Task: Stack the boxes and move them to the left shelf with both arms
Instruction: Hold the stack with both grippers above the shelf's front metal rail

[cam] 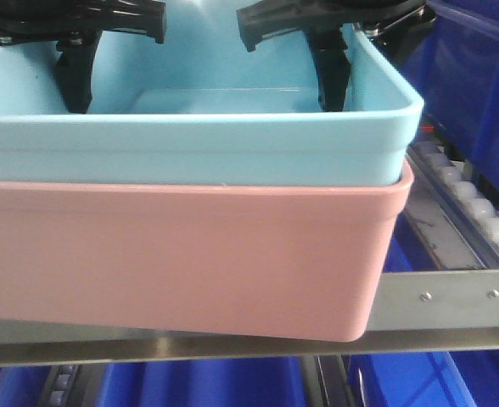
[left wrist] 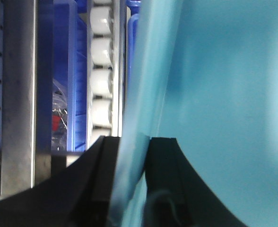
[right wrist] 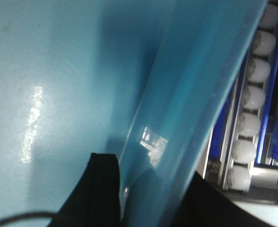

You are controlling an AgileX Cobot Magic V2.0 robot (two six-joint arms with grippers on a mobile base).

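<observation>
The light blue box sits nested inside the salmon pink box, and the stack fills the front view. The pink box's bottom hangs just above the left shelf's brushed-steel front bar. My left gripper grips the blue box's left wall, one finger inside and one outside. In the left wrist view, the left gripper is shut on that blue wall. My right gripper straddles the right wall. In the right wrist view, the right gripper is closed across the blue rim.
White rollers in metal rails run back on the right of the stack. They also show beside each wall: rollers on the left, rollers on the right. Dark blue crates stand at the right, with more below the bar.
</observation>
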